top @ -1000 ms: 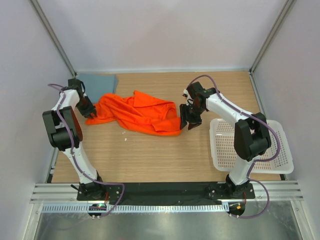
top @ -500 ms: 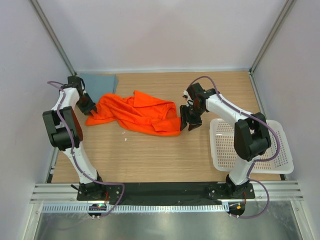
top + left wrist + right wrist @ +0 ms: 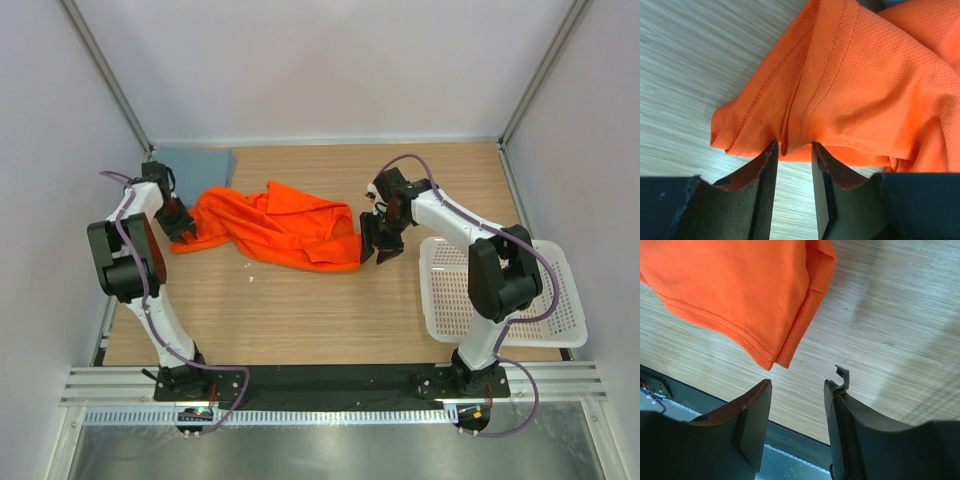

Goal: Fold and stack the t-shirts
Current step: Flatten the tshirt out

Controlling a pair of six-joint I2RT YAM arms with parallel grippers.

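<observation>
A white perforated basket (image 3: 441, 300) is seen at the wooden table's (image 3: 320, 315) right edge; a small white speck (image 3: 249, 279) is spotted mid-table.

Plain bright orange t-shirt (image 3: 280, 228), grey-blue t-shirt (image 3: 200, 163), white perforated basket (image 3: 555, 300), pale wood-grain table (image 3: 320, 310).

Nothing legible in any view: no text, label, brand, number or sign. Only plain mesh weave and stitched hems on the orange t-shirt (image 3: 860, 85), just ahead of the fingertips of the left gripper (image 3: 792, 150) and ahead and to the left of those of the right gripper (image 3: 797, 387). Unmarked dark pads on both pairs of fingers.
</observation>
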